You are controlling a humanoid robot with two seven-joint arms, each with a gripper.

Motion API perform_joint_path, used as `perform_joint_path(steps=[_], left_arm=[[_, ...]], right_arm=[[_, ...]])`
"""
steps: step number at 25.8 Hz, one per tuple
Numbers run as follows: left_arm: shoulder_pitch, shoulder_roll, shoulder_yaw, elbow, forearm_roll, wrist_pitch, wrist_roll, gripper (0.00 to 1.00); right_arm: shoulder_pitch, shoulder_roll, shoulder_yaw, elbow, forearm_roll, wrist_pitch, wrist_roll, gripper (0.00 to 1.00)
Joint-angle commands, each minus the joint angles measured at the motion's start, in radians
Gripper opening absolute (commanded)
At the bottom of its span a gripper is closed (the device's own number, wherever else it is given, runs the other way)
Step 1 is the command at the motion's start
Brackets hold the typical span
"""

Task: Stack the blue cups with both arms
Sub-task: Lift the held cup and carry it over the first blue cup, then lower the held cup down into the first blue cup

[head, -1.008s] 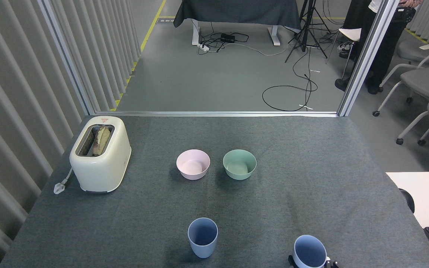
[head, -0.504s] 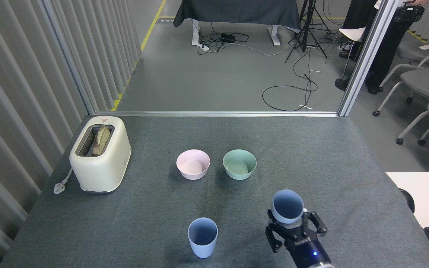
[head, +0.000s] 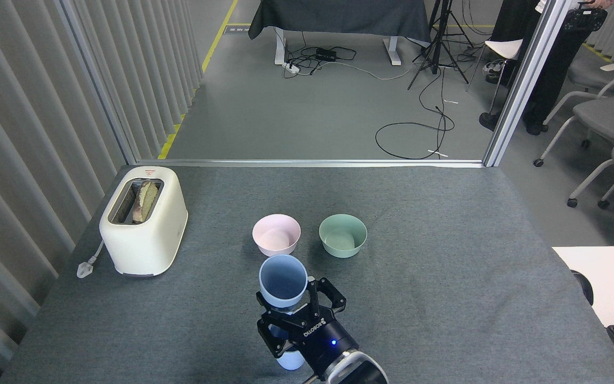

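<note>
My right gripper (head: 288,314) has swung from the right side of the table across to the middle since half a second ago, carrying one blue cup (head: 283,280) with it, so that this held cup now hangs over the spot where the second blue cup (head: 291,361) stands. My fingers are closed around the lower wall of the held cup, mouth up, and it looks roughly upright with a slight lean away from me. The standing cup is almost wholly hidden under my wrist; only a pale sliver of its lower body shows below the gripper, so I cannot tell how well the two rims line up. I judge that carrying is nearly over and lowering is what remains, with the base going into the open mouth beneath. My left arm is not in view. For room: the pink bowl (head: 276,235) sits just beyond the held cup's rim, but low enough that a small forward drift would not touch it, and the green bowl (head: 342,235) is a little further off to the right. The toaster (head: 143,219) is well apart on the left. The near edge of the table (head: 472,256) is close below the standing cup, while the right side lies open for pulling back.
</note>
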Motion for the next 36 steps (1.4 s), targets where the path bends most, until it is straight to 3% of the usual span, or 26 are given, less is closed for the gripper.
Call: perform_joint_path(steps=[1,36], left_arm=[[0.001,0.0,0.005,0.0,0.003,-0.002,0.001,1.0],[0.001,0.0,0.025,0.0,0.003,-0.002,0.001,1.0]], right_arm=[[0.046,0.004,0.02,-0.018,0.002,-0.006,0.006,0.56],[0.087,-0.019,0.003,0.033,-0.009,0.013,-0.001,0.59]])
